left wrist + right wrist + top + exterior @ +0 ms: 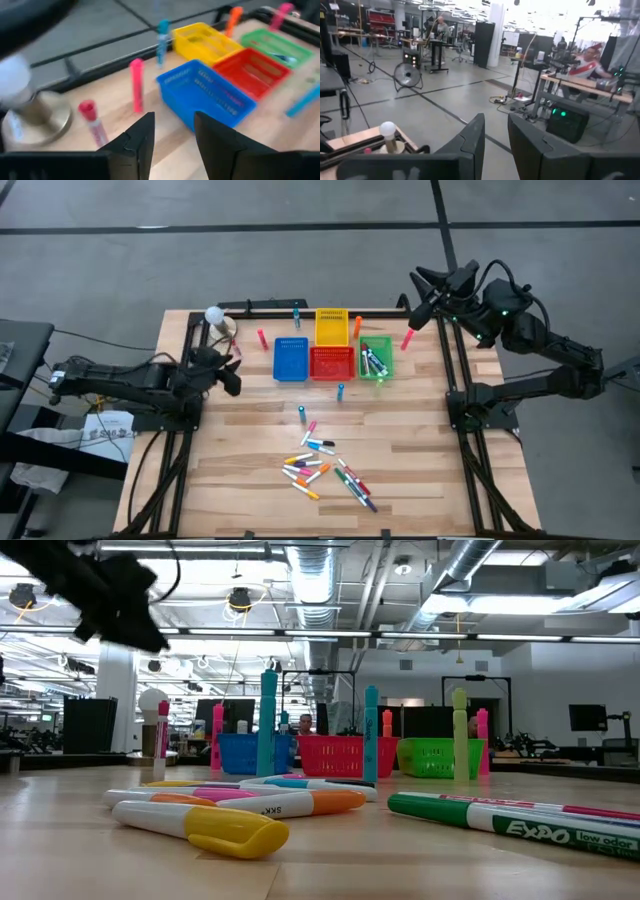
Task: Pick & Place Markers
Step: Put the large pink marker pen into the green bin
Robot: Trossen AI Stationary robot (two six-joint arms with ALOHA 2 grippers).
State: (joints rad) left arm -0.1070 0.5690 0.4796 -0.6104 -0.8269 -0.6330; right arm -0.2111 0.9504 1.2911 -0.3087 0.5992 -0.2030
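Observation:
Many markers [322, 467] lie in a loose pile on the wooden table's near middle; they fill the low view's foreground [250, 810]. Several more stand upright on their ends around the bins, among them a pink one [136, 85] and a blue one [162, 40]. My left gripper [230, 377] hovers open at the table's left, short of the blue bin [210, 92], with nothing between its fingers [174, 140]. My right gripper [420, 315] is raised high past the far right corner, pointing level into the room; its fingers [495, 137] stand apart with nothing between them.
Blue [291, 358], yellow [331, 326], red [331, 363] and green [375, 360] bins cluster at the far middle; the green one holds a few markers. A white ball on a brass base [22, 102] stands at the far left, with a red-capped marker [92, 120] beside it.

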